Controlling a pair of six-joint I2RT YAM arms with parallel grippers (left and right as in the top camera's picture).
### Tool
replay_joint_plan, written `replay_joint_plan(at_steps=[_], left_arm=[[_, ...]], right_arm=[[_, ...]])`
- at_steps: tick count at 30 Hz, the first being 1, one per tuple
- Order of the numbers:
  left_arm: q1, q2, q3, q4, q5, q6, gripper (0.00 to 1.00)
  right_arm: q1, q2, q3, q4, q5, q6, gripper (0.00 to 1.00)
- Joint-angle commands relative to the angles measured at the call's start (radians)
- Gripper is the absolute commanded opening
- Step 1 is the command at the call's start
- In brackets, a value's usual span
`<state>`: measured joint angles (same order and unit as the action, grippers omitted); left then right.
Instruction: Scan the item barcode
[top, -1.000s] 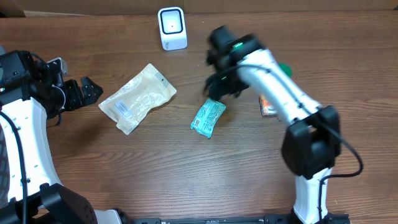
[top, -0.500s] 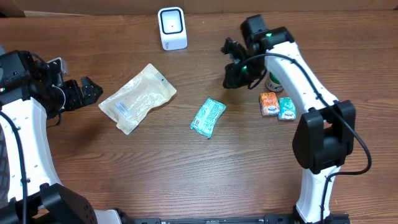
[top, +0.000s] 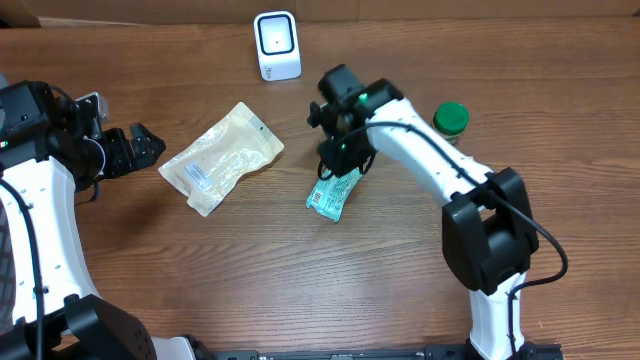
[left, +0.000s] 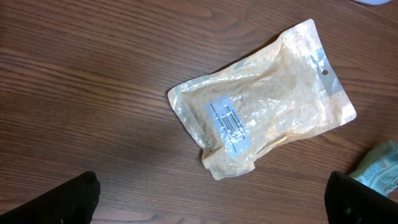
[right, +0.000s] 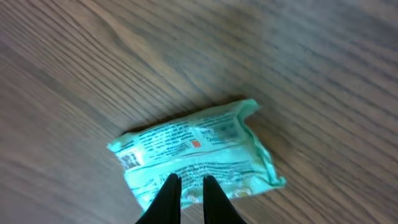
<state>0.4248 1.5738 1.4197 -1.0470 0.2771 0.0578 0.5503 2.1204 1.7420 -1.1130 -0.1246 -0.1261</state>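
A teal snack packet (top: 334, 192) lies flat on the wooden table, its barcode end toward the lower left (right: 199, 149). My right gripper (top: 340, 165) hovers over the packet's upper end. Its two black fingers (right: 191, 183) are drawn almost together, and nothing shows between them. The white barcode scanner (top: 277, 45) stands at the back of the table. A clear pouch with a white label (top: 221, 158) lies left of centre, also seen in the left wrist view (left: 261, 118). My left gripper (top: 140, 148) rests at the far left, wide open (left: 214, 199) and empty.
A jar with a green lid (top: 450, 119) stands to the right of the right arm. The table's back edge runs just behind the scanner.
The right arm swung right toward the jar, then back left over the teal packet, and its jaws closed. The left arm has not moved.
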Motion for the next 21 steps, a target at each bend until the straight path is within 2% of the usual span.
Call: replay_joint_plan(at_steps=[1,10,21], left_arm=[[-0.006,-0.008,0.002,0.004,0.004,-0.01,1.0],[-0.006,-0.008,0.002,0.004,0.004,-0.01,1.0],[-0.006,-0.008,0.002,0.004,0.004,-0.01,1.0]], right_arm=[[0.017,-0.015,-0.061,0.037,0.072,0.02,0.11],[0.08,-0.015,-0.093,0.102,0.082,-0.084,0.09],[0.132,-0.015,-0.094,0.088,0.113,-0.084,0.09]])
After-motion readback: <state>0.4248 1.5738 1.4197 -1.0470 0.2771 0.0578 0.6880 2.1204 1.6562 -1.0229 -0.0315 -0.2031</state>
